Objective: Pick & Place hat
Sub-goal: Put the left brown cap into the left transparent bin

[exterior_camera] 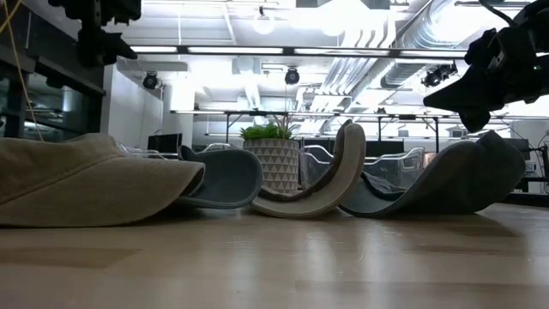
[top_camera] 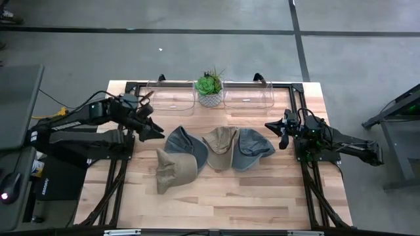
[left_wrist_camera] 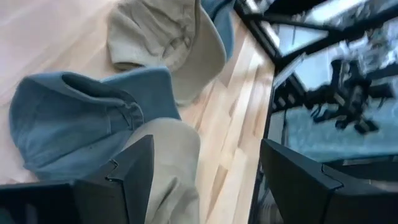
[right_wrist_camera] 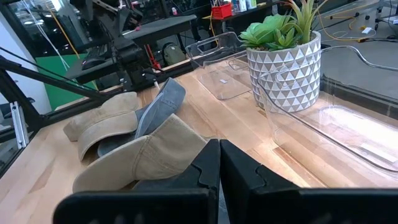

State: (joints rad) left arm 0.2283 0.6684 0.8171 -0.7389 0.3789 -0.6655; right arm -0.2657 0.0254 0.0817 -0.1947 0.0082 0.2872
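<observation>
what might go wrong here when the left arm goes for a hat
1. The four hats overlap: the left tan hat lies partly on the left blue hat, so the open left gripper hovering beside them could pinch or drag two together.
2. The potted plant stands between the two clear bins, so a carried hat might brush it and tip it.
3. The right gripper, shut, waits close to the right blue hat; a shared reach could clash.
</observation>
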